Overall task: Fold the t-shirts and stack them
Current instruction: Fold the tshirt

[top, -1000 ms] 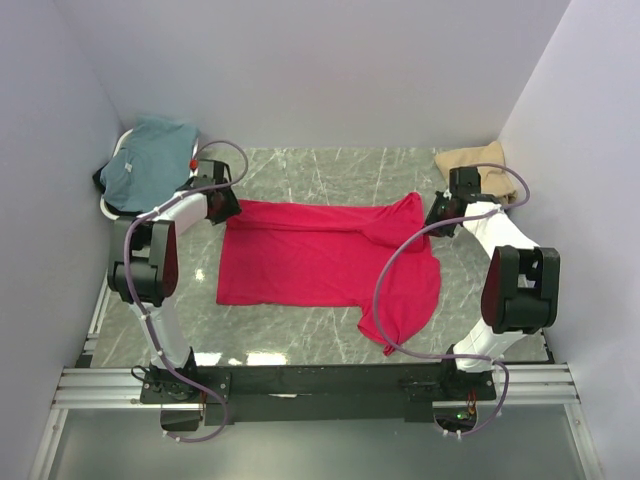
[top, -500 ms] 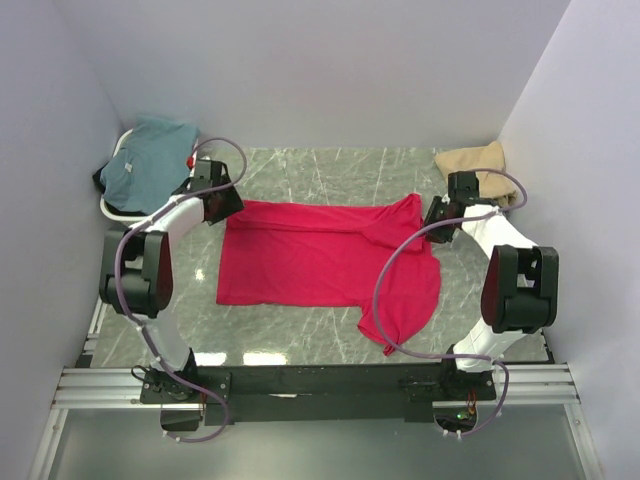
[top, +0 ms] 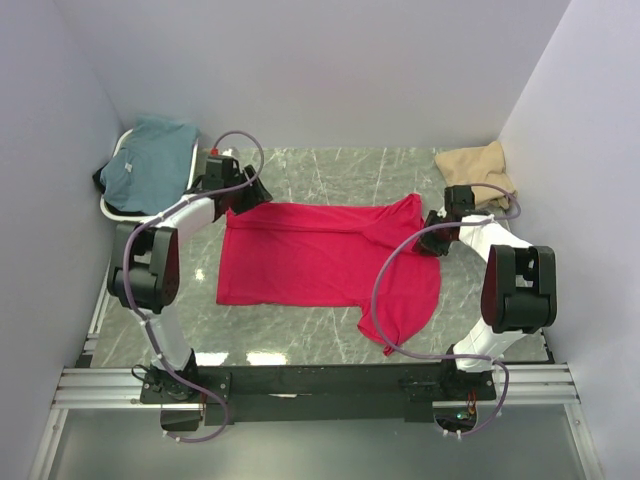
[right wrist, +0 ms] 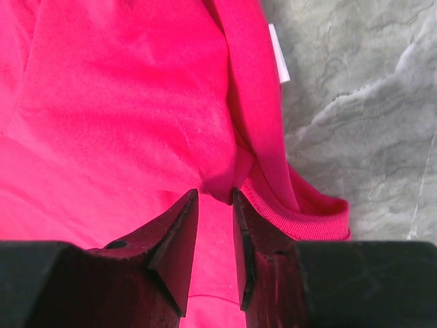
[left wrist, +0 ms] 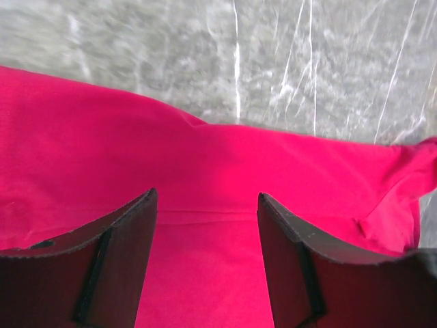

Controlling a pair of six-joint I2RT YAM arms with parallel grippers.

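Note:
The red t-shirt (top: 320,255) lies spread on the marble table, its right part bunched and hanging toward the near side. My left gripper (top: 252,195) is open just above the shirt's far left edge; in the left wrist view (left wrist: 207,198) only red cloth (left wrist: 205,157) shows between its jaws. My right gripper (top: 430,240) is at the shirt's right side by the collar. In the right wrist view (right wrist: 215,195) its jaws are nearly together, not yet pinching a fold of red cloth (right wrist: 123,102) beside the ribbed collar (right wrist: 300,219). The teal t-shirt (top: 150,160) and the tan t-shirt (top: 478,163) lie apart.
The teal shirt lies in the white basket (top: 112,208) at the far left corner. The tan shirt sits crumpled at the far right corner. Grey walls close in on three sides. A black rail (top: 320,380) runs along the near edge.
My left gripper has moved right, from the shirt's far left corner to over its far edge. My right gripper has moved nearer and down onto the cloth by the collar.

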